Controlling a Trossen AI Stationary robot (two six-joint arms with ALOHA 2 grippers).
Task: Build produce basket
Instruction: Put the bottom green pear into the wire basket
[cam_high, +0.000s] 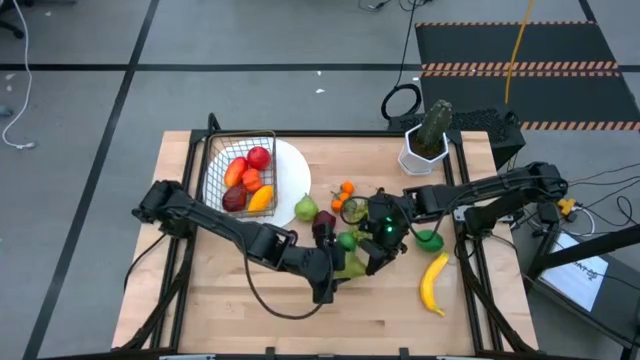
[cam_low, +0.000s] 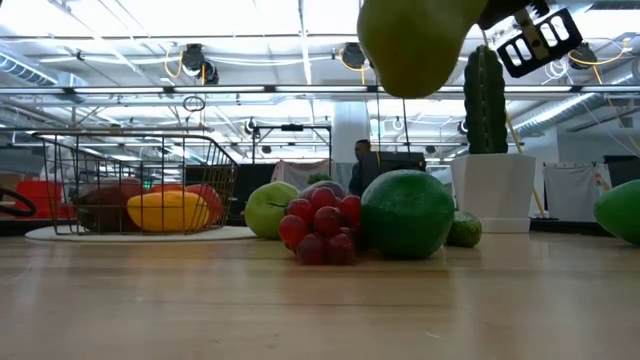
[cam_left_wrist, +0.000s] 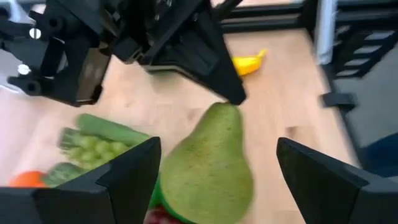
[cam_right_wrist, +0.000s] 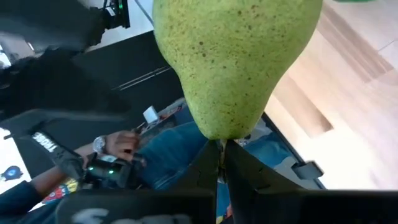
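Speckled green pear (cam_right_wrist: 233, 62): pinched at its stem tip by the right tool (cam_right_wrist: 221, 152), fingers closed, lifted above the wooden desk (cam_high: 200, 300). Left tool (cam_left_wrist: 217, 171): fingers spread wide either side of the pear, not touching. Dark wire-mesh basket (cam_high: 238, 170): on a round white plate (cam_high: 295, 170) away from the pear, holding red, orange and yellow fruit. Low view shows red grapes (cam_low: 320, 228) and a round green fruit (cam_low: 407, 213) beneath the pear. Right wrist view alone shows a person's hand (cam_right_wrist: 118, 144). White lettering on a black arm.
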